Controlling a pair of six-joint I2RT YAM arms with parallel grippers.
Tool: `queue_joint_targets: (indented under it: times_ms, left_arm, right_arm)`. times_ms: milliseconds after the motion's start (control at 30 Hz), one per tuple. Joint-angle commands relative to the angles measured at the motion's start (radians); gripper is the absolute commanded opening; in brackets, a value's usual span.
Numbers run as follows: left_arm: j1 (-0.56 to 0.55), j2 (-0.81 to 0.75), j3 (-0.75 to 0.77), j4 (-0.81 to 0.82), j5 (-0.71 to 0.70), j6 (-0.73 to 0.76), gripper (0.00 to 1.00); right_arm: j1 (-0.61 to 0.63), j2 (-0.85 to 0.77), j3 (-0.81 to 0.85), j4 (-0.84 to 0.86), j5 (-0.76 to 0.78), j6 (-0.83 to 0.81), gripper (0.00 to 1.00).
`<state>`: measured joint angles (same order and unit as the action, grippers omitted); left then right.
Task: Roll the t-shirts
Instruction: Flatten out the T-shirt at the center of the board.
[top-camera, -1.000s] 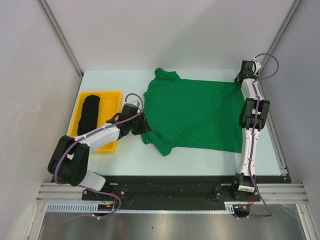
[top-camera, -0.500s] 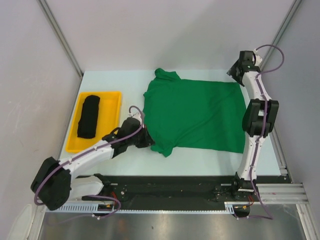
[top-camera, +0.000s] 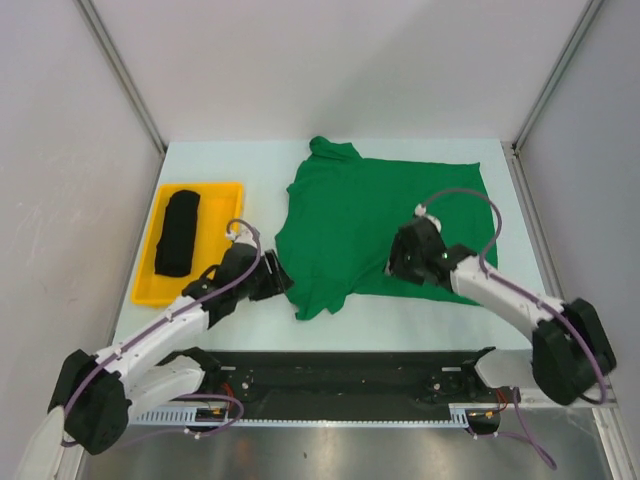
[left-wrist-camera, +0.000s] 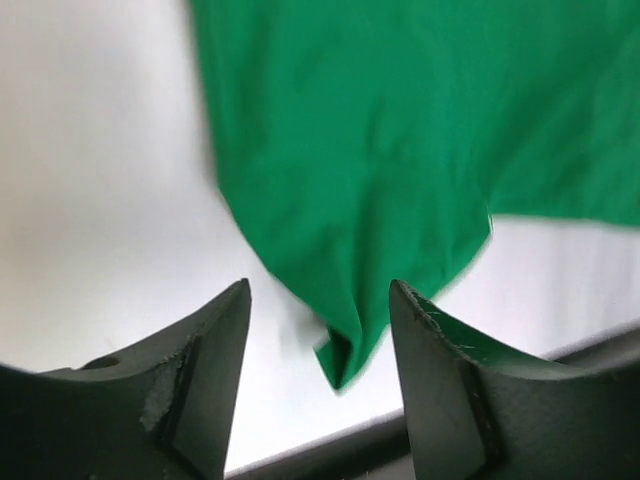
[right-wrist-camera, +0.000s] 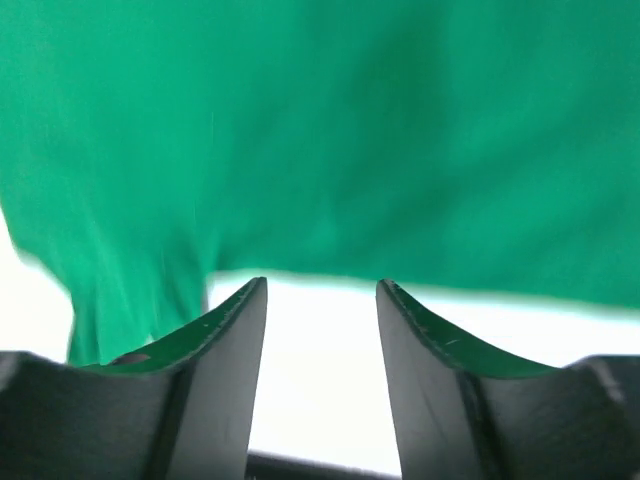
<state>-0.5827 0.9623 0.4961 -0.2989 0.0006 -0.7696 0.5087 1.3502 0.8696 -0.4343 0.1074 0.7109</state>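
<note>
your right arm has swung in from the far right corner, and the right claw (top-camera: 398, 262) now sits low over the near hem of the green shirt (top-camera: 385, 210). the left arm pulled back toward its base. the shirt's near left sleeve has shifted a bit nearer and to the left.

the right claw's fingers stand apart and grip nothing. in the wrist view there is bare table (top-camera: 230, 160) between them, with the hem just past the tips. the left claw (top-camera: 272, 282) is at the near left sleeve, also spread apart and gripping nothing. in its wrist view the sleeve's pointed corner lies between the fingertips; can't tell if it touches them.

the green shirt is spread flat mid-table, not rolled, collar to the left and hem to the right. the black shirt (top-camera: 177, 232) lies rolled lengthwise in the yellow tray (top-camera: 200, 185) at the table's left, well apart from both claws.
</note>
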Motion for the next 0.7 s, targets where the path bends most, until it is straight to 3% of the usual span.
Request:
queue_joint_targets:
  times_ms: [0, 133, 267, 467, 667]
  left_arm:
    - [0.098, 0.088, 0.114, 0.035, -0.088, 0.067, 0.60]
    - [0.124, 0.260, 0.168, 0.099, -0.135, 0.096, 0.57]
    - [0.150, 0.419, 0.264, 0.130, -0.114, 0.116, 0.52]
    - [0.159, 0.590, 0.355, 0.144, -0.111, 0.145, 0.49]
    - [0.158, 0.662, 0.397, 0.132, -0.126, 0.145, 0.45]
  right_arm:
    - [0.154, -0.242, -0.171, 0.081, 0.041, 0.192, 0.51]
    - [0.336, -0.290, -0.239, 0.169, 0.110, 0.271, 0.50]
    - [0.465, -0.212, -0.241, 0.245, 0.152, 0.318, 0.48]
    - [0.537, -0.080, -0.241, 0.338, 0.184, 0.377, 0.45]
    - [0.562, 0.035, -0.241, 0.414, 0.189, 0.398, 0.45]
